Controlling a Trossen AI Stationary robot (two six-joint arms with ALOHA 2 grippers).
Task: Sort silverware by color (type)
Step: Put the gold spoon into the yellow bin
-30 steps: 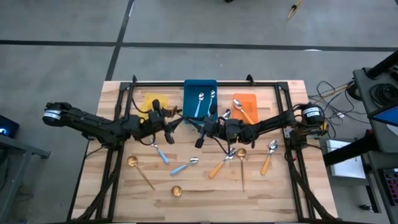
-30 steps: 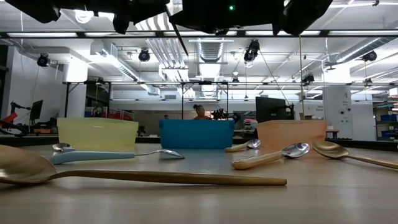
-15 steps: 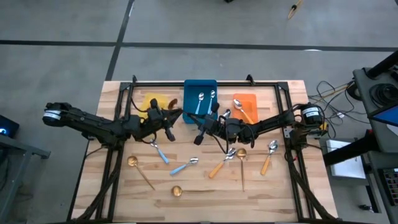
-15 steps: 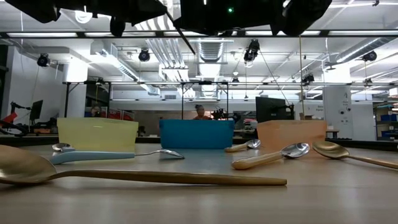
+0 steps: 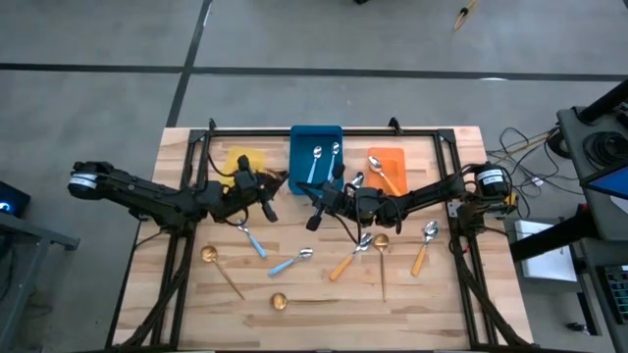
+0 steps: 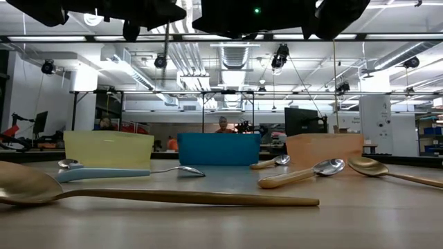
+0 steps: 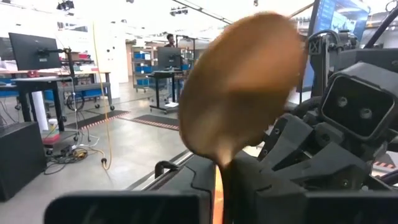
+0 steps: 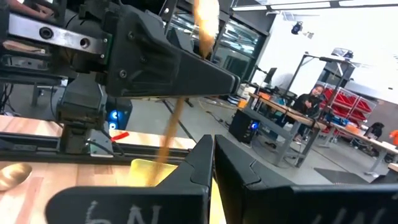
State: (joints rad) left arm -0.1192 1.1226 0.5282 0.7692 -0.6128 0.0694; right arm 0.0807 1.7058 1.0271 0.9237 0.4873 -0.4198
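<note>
My left gripper [image 5: 267,188] hovers over the table's far middle, between the yellow bin [image 5: 242,160] and the blue bin [image 5: 316,137], shut on a gold spoon [image 7: 239,93]. My right gripper [image 5: 316,211] is shut and empty, close to the right of it. Blue-handled spoons [image 5: 252,241], orange-handled spoons [image 5: 345,263] and gold spoons [image 5: 222,272] lie flat on the wood. Two blue-handled spoons [image 5: 316,162] lie in the blue bin. One orange-handled spoon [image 5: 383,173] lies in the orange bin [image 5: 389,155]. My left gripper pinches the gold spoon's thin handle just below the bowl [image 7: 217,182] between its two fingers. The fingers come level from the table's left and lie across the handle. The spoon is lifted clear and nearly upright, bowl up, its handle [image 8: 173,127] hanging below the fingers.
The three bins stand in a row at the far edge inside a black frame [image 5: 324,128]. In the low view a long gold spoon [image 6: 159,197] lies nearest, with a blue-handled one [image 6: 104,173] and an orange-handled one [image 6: 297,176] behind it. People show in the room beyond.
My left gripper has tipped the gold spoon: its handle, which hung down into the low view, now hangs straighter there. The gripper has shifted a little toward the yellow bin. My right gripper has stayed close by, shut.
</note>
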